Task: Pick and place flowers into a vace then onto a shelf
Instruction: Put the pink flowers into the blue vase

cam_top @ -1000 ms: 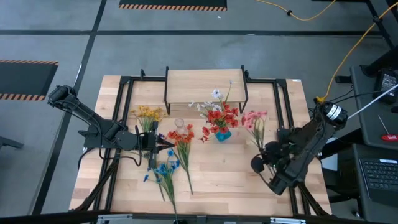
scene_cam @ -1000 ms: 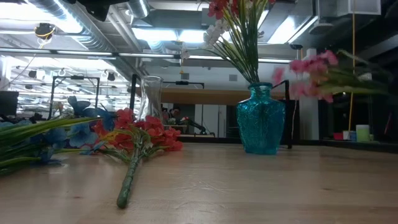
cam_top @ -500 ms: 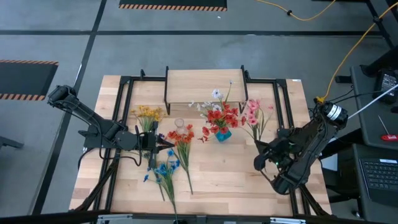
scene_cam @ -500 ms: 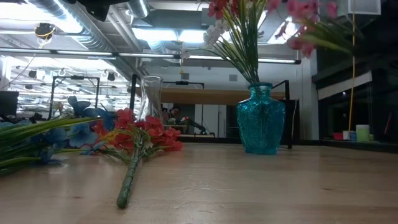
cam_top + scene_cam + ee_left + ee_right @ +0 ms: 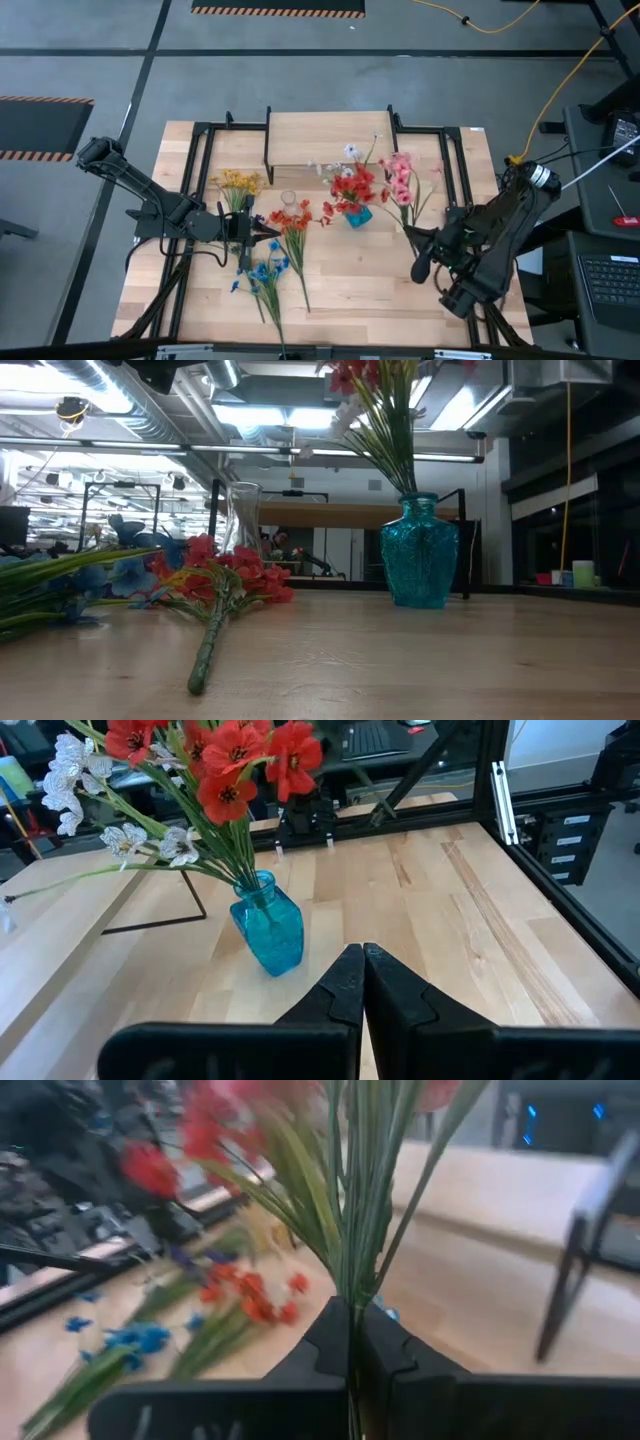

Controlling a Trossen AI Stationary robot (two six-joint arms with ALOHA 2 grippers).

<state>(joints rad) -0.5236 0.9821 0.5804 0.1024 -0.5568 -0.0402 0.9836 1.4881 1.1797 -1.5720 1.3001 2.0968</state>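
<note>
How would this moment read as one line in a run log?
right gripper: shut on pink flower spray, raised beside blue glass vase | left gripper: shut, empty

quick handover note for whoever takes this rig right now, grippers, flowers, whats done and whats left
Right gripper: shut on the pink spray, held above the table near the blue vase.
Left gripper: shut, empty, by the loose sprays.
Done: red and white sprays are in the vase.
Left: seat the pink spray, add the orange-red, yellow and blue sprays, then move the vase onto the shelf.
</note>
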